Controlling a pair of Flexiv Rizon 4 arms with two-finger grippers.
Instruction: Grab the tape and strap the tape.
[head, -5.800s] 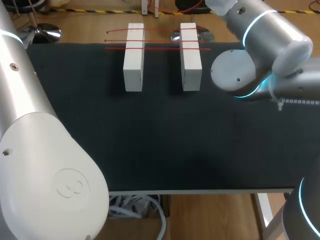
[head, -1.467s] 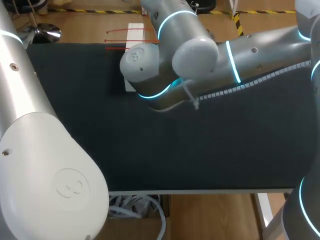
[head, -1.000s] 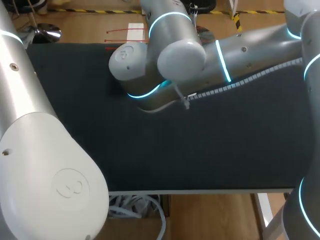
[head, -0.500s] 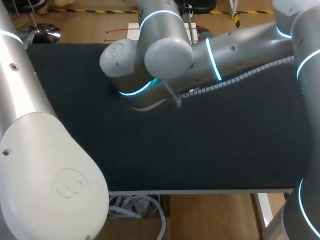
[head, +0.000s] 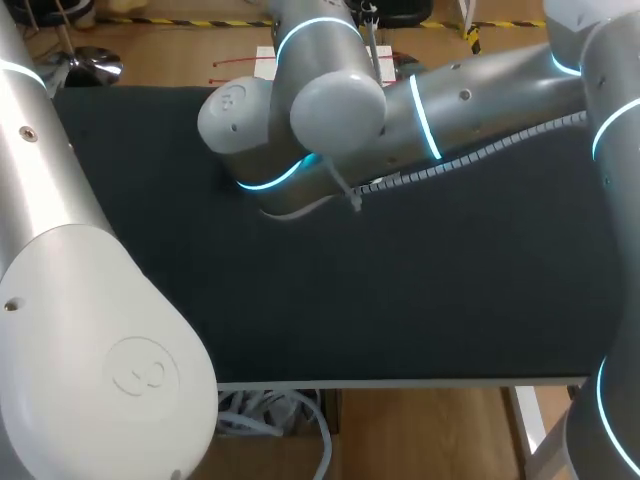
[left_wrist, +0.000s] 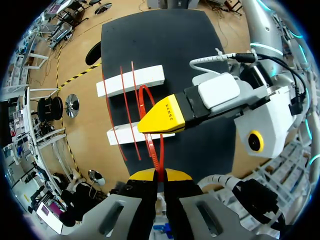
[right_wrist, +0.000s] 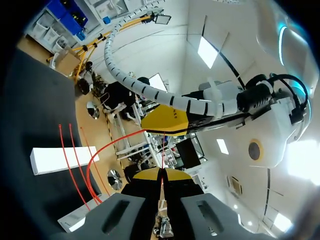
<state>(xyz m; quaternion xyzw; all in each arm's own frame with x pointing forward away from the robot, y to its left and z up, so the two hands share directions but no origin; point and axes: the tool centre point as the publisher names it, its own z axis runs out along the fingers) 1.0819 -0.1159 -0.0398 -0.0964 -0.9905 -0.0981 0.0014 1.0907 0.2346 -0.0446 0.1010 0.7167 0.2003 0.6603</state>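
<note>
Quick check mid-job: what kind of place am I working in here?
Probably a robotics lab test bench: a black-topped table, two white blocks with red ties laid across them, and the left tool and right tool both gripping one looped red tie.

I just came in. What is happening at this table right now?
Both arms work on one red tape. The left gripper is shut on one part of it and the right gripper on another, and it bends into a loop between them, near the two white blocks. Three more tapes lie across the blocks.
</note>
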